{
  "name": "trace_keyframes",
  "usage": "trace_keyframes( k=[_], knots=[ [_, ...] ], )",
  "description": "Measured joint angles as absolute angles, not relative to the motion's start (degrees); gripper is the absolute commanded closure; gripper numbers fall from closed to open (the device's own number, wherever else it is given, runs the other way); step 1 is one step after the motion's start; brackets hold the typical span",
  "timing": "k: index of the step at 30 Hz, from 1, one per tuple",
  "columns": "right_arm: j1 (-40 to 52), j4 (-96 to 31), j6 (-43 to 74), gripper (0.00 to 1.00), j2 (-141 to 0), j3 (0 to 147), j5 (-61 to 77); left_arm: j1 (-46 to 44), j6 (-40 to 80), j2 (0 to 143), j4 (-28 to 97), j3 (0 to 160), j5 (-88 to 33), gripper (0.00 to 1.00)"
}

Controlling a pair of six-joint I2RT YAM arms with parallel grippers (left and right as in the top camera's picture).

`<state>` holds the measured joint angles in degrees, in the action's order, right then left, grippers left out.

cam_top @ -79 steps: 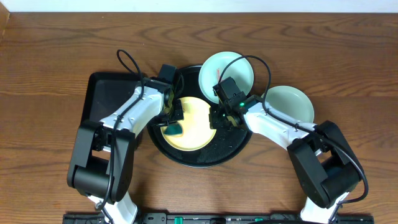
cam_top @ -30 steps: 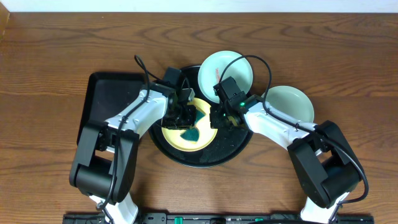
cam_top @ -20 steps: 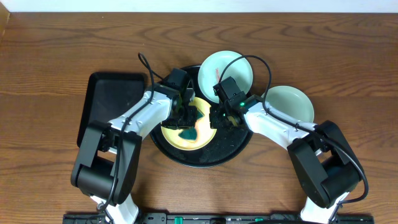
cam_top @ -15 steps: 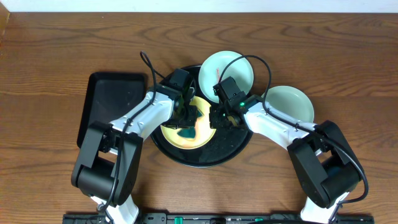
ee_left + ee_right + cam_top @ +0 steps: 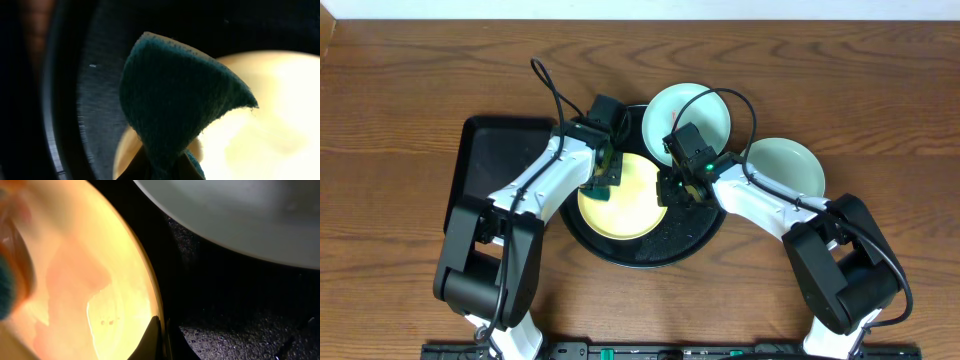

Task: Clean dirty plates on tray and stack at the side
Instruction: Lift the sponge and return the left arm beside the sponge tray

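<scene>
Yellow plate [image 5: 630, 205]: where does it lie?

In the middle of the round black tray [image 5: 645, 262], flat, on the near side of a mint plate [image 5: 692, 108] that sits at the tray's far right edge. A second mint plate [image 5: 788, 165] rests on the table [image 5: 880, 90] to the right, off the tray.

And the left gripper [image 5: 604, 180]?

Over the yellow plate's far left part, its fingers pinched on a dark teal cloth [image 5: 175, 100]. The wrist view shows the cloth fanned out above the plate's rim and the tray floor. Whether it touches the plate I cannot tell.

The right gripper [image 5: 161, 339]?

At the yellow plate's right rim, fingertips closed thinly on that edge. Its wrist view shows pinkish patches on the plate; smear or reflection, I cannot say.

Anything else?

A rectangular black tray [image 5: 490, 170] lies to the left, just beside the round one.
</scene>
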<state>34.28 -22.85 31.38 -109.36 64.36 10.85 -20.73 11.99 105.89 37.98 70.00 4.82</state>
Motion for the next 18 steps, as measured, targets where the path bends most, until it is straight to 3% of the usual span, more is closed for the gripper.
trace_keyframes(
  k=[11,18],
  knots=[
    [34.28,-22.87,31.33,0.99,-109.36,64.36,10.68,-19.62,12.01,105.71,47.40,80.12,9.39,0.92],
    [34.28,-22.92,31.31,0.96,-109.36,64.36,10.63,-12.51,12.03,100.68,51.44,83.74,6.83,0.93]
  ],
)
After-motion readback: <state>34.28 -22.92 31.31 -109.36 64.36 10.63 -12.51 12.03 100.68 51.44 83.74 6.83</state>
